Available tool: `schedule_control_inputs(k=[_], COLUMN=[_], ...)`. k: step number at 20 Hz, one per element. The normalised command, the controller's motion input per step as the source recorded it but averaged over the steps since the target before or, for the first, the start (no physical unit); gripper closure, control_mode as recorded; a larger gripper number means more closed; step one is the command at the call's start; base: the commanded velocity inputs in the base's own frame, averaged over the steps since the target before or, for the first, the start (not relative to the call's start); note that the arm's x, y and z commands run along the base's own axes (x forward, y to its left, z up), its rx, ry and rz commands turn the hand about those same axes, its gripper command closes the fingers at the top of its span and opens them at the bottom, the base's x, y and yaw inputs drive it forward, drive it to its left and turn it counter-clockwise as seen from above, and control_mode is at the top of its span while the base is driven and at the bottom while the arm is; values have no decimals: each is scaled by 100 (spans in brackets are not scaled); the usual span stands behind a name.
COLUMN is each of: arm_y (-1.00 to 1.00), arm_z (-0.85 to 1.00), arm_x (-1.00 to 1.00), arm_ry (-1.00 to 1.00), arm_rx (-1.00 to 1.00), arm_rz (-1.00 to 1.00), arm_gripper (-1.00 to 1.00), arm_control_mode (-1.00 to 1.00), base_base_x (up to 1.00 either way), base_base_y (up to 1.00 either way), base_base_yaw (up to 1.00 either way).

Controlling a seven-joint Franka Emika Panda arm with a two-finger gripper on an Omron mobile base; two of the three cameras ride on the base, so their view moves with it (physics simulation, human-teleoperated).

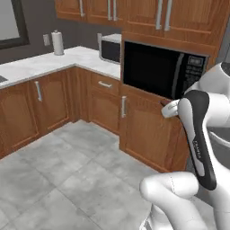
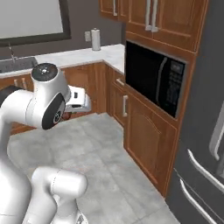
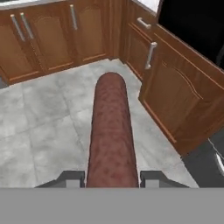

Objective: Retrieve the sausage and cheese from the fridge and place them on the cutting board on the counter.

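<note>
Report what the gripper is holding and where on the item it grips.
The gripper is shut on the sausage, gripping near one end; the rest sticks out ahead.

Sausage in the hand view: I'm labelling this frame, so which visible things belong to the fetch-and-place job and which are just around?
Belongs to the job:
- sausage, clamped in the gripper
- fridge, at the right edge of the right base view
- counter

Just around:
- microwave
- paper towel roll
- toaster oven
- sink
</note>
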Motion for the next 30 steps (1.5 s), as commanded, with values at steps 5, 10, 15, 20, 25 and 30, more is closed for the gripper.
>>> schedule_control_inputs(k=[5, 10, 15, 20, 25, 30], arm_y=[0, 0, 0, 0, 0, 0], arm_z=[0, 0, 0, 0, 0, 0], arm_x=[0, 0, 0, 0, 0, 0], arm_ry=[0, 0, 0, 0, 0, 0], arm_rx=[0, 0, 0, 0, 0, 0], arm_rz=[0, 0, 0, 0, 0, 0], arm_gripper=[100, 100, 100, 100, 100, 100], arm_control_mode=[100, 100, 100, 100, 100, 100], base_base_x=[-38, -28, -1, 64, 100, 100], base_base_y=[41, 26, 25, 21, 4, 0], base_base_yaw=[99, 97, 85, 60, 30, 25])
